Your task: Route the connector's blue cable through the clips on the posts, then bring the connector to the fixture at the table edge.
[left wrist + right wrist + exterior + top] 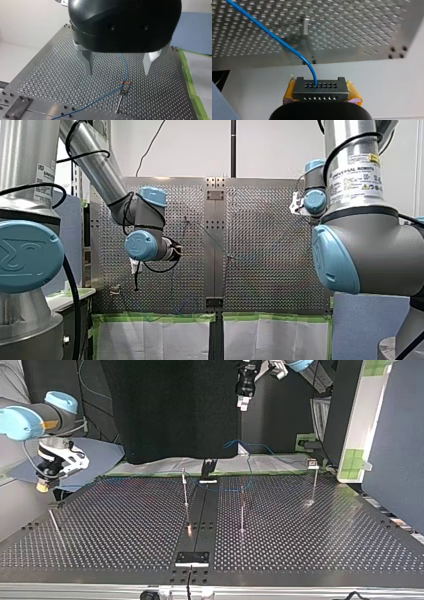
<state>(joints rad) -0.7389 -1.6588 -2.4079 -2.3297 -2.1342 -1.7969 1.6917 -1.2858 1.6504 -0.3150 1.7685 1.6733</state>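
Note:
In the right wrist view a black connector (320, 88) sits clamped between the yellow pads (290, 92) of my right gripper (322, 96), which is shut on it. Its blue cable (284, 42) runs from the connector out over the perforated table. In the top view my right gripper (42, 485) hovers off the table's left edge. My left gripper (118, 71) stands open above a post with a clip (125, 83), and the blue cable (125, 68) passes through that clip. In the top view my left gripper (243, 402) hangs high over the far side.
Three thin posts (185, 487) (242, 510) (314, 482) stand on the table (125, 525). A slanted metal peg (54, 522) stands near the top view's left edge, close to my right gripper. A small plate (191, 558) lies at the near edge. Slack cable (235, 445) loops beyond the far edge.

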